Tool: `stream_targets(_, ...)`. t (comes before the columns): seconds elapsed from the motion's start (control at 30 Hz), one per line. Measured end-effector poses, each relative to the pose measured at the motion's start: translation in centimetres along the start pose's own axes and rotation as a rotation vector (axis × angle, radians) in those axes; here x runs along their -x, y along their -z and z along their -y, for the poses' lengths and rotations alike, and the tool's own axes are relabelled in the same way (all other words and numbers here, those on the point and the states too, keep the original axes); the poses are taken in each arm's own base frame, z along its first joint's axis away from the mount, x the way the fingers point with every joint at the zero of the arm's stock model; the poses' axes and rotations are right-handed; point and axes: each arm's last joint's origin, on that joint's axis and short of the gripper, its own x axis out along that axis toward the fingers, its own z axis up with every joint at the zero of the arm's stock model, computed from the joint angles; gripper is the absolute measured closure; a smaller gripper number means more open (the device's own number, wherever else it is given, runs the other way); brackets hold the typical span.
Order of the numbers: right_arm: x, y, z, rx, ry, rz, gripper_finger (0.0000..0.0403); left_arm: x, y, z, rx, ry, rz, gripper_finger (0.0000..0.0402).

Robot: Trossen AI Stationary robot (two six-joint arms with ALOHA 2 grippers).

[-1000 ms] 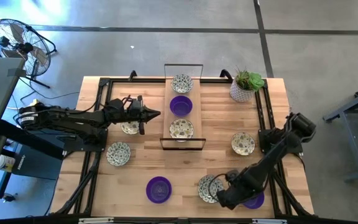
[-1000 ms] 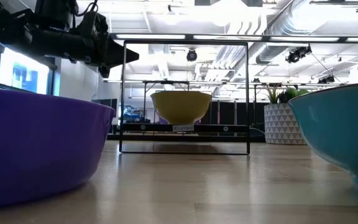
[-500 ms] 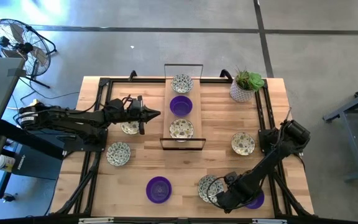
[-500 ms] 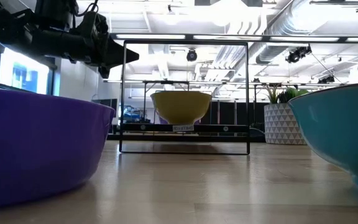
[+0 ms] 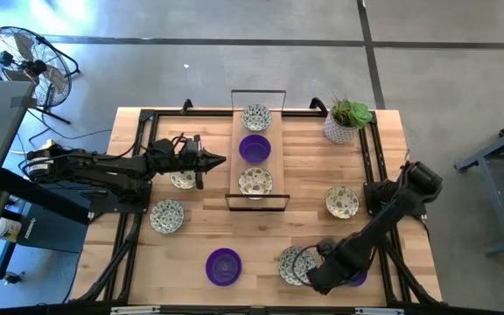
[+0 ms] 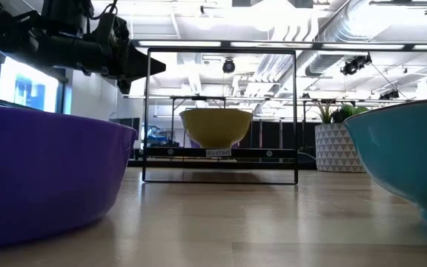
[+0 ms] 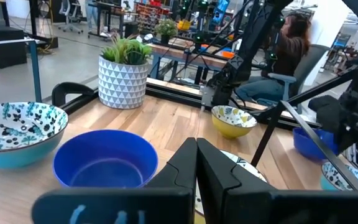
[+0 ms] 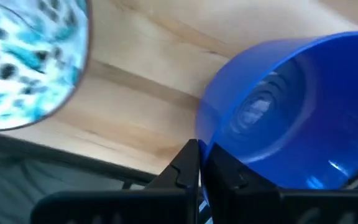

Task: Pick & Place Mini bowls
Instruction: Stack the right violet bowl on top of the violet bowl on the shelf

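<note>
Right gripper (image 5: 315,278) is pinching the rim of a purple mini bowl (image 5: 357,280) at the table's (image 5: 304,210) near edge, beside a speckled bowl (image 5: 292,264). Lift straight, keep it level. Left gripper (image 5: 220,160), fingers together, is waiting beside the rack (image 5: 256,200).

No text, brand, number or sign can be read with certainty in any view. In the low view, a small white label (image 6: 220,153) is fixed at the middle of the lower crossbar of the black wire rack (image 6: 222,115), directly beneath the yellow-bottomed bowl (image 6: 216,127); its dark print is too small to make out. In the high view, a white mark (image 5: 29,227) stands on the dark equipment beside the left edge of the bench; its characters cannot be resolved. The bowls carry speckled patterns only, with no lettering.
</note>
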Motion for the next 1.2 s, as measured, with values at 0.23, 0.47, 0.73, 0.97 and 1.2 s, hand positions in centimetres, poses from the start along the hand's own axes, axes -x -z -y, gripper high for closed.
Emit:
stream_targets(0.23, 5.6, -1.7, 2.3, 0.035, -0.102, 0.115, 0.04, 0.0, 0.0, 0.0, 0.0, 0.0, -0.003, 0.0401)
stream_targets(0.47, 10.0, -4.5, 5.2, 0.103, -0.128, 0.227, 0.0397, 0.0, 0.1, 0.0, 0.001, -0.002, -0.009, 0.0401)
stream_targets(0.73, 13.4, -9.8, 7.7, 0.232, -0.062, 0.392, 0.0397, 0.0, 0.2, -0.1, 0.003, -0.011, -0.019, 0.0401)
stream_targets(0.97, 15.6, -15.2, 9.1, 0.367, -0.01, 0.487, 0.0399, 0.0, 0.3, -0.1, -0.006, -0.02, -0.024, 0.0401)
stream_targets(1.2, 17.3, -20.5, 9.7, 0.492, -0.062, 0.595, 0.0393, 0.0, 0.3, -0.1, -0.007, -0.021, -0.026, 0.0401)
